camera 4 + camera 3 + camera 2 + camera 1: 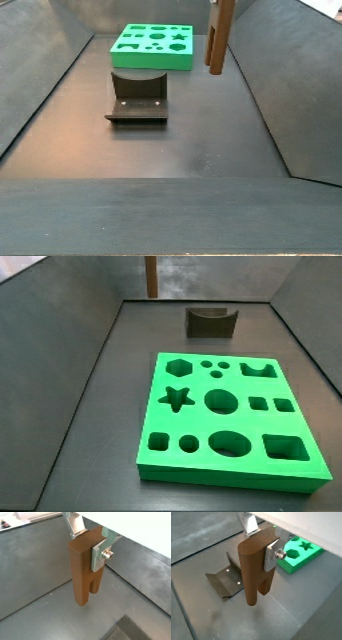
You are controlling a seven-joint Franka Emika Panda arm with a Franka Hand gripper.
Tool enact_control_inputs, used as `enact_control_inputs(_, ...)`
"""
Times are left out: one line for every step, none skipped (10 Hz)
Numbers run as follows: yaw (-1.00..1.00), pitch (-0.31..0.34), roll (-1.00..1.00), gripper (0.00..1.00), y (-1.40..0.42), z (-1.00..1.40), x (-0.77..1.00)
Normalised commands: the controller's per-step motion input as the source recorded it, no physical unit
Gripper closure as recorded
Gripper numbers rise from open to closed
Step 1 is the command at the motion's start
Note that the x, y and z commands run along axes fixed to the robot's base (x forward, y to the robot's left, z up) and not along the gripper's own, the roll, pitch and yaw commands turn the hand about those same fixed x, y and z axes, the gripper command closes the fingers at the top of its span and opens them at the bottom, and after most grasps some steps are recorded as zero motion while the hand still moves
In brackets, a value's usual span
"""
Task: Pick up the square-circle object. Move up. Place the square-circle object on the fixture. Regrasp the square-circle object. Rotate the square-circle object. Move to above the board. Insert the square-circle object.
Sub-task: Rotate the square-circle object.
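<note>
gripper (pixel 260 543) w/ square-circle object (pixel 254 569), above grey floor (pixel 298 612)

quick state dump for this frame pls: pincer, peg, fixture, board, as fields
pincer: shut on the square-circle object, raised above the floor
square-circle object: brown peg, hanging upright, clamped between the silver fingers near its upper end
fixture: on the floor, unoccupied, in front of the board in a side view
board: green, flat on the floor, cut-outs unfilled
peg vs fixture: apart, peg in the air
</note>
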Motion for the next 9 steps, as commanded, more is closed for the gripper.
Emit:
enact_control_inputs(-0.33, 0.051, -0.14, 1.00, 0.01, 0.01, 0.01)
enact_control_inputs(-0.25, 0.051, -0.14, 1.00, 0.01, 0.01, 0.01)
enact_control_inputs(-0.14, 0.050, -0.34, 1.00, 0.00, -1.00, 0.00)
enact_control_inputs(-0.10, 0.032, -0.34, 1.00, 0.00, -1.00, 0.01)
enact_control_inputs(-0.08, 0.005, -0.30, 1.00, 0.01, -1.00, 0.03)
enact_control_inputs(-0.07, -0.013, -0.25, 1.00, 0.02, -1.00, 0.02)
enact_control_inputs(-0.05, -0.034, -0.20, 1.00, 0.02, -1.00, 0.02)
enact_control_inputs(-0.05, -0.045, -0.18, 1.00, 0.03, -1.00, 0.02)
enact_control_inputs(-0.04, -0.050, -0.18, 1.00, 0.03, -0.95, 0.02)
